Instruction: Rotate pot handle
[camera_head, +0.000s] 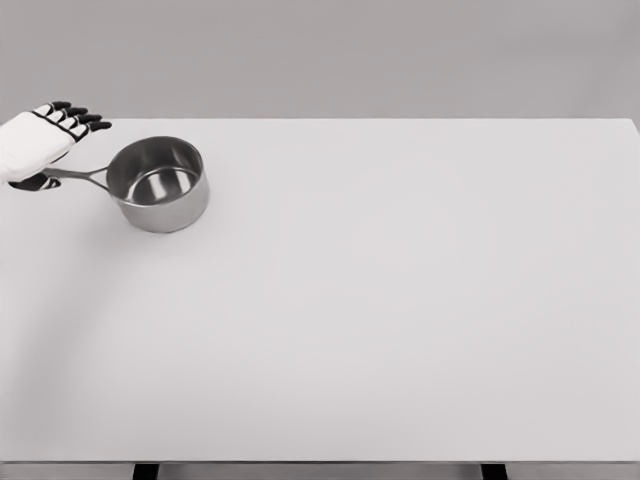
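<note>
Tabletop first: we see a broad, pale white rectangular table filling nearly the whole head view, with a plain grey wall behind it and two dark legs just showing under its near edge. On the table's far left part we find a round, shiny stainless-steel saucepan, standing upright and open at the top, its inside bare metal. From the pan's left side a slim, straight metal handle runs out to the left, towards the table's left edge. At that edge we see our left hand, white across the back with black finger joints, lying over the outer end of the handle. Its fingers point up and to the right, stretched out side by side rather than curled, while a dark part of the hand shows just below the handle. We cannot tell whether the hand truly clamps the handle or only rests against it.
</note>
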